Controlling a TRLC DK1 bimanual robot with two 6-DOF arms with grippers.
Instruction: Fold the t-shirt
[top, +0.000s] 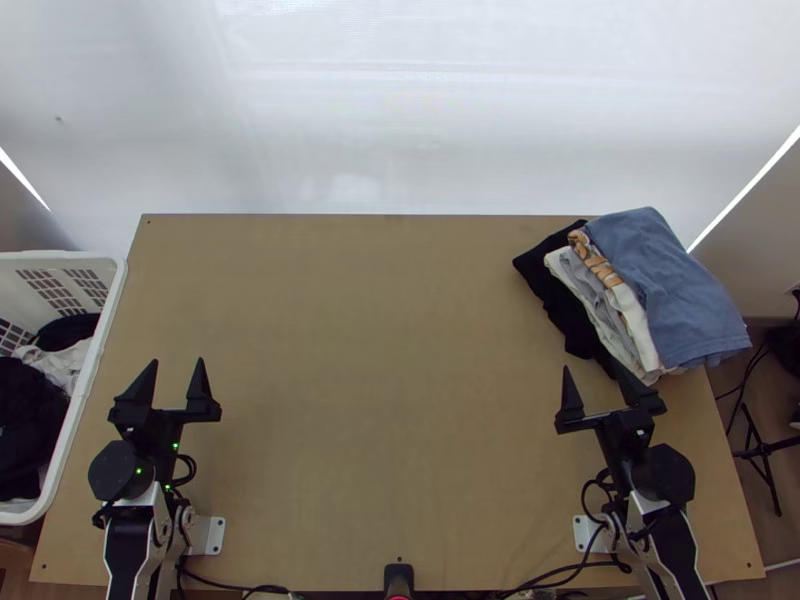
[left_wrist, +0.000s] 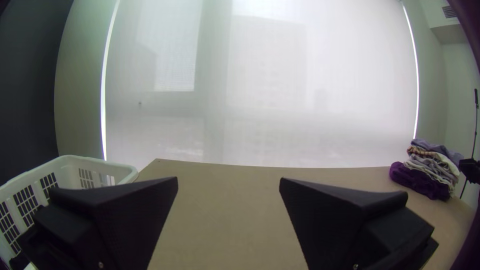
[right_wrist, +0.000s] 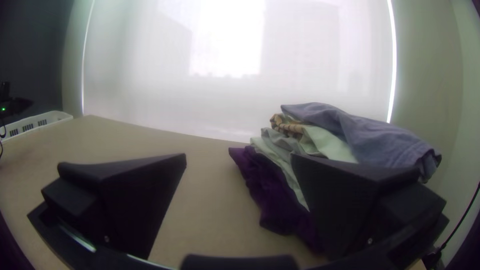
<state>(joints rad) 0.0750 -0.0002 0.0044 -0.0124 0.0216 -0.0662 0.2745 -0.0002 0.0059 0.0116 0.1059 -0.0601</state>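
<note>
In the top view my left gripper (top: 178, 364) stands open over the table's left part, nothing between its fingers; the left wrist view shows the same gripper (left_wrist: 228, 181) with its fingers wide apart. My right gripper (top: 592, 370) is open at the table's right side, beside a stack of folded clothes; in the right wrist view this gripper (right_wrist: 238, 156) has one finger in front of the stack. On top of the stack lies a folded blue garment (top: 665, 285), above white, grey and patterned ones, with a black-looking cloth (top: 562, 300) lowest. Which piece is the t-shirt I cannot tell.
A white laundry basket (top: 92, 375) stands at the table's left edge, holding dark clothes (top: 28, 420) and a white cloth (top: 62, 362). Bare wood of the table (top: 380, 350) lies between the two arms. Cables run along the near edge.
</note>
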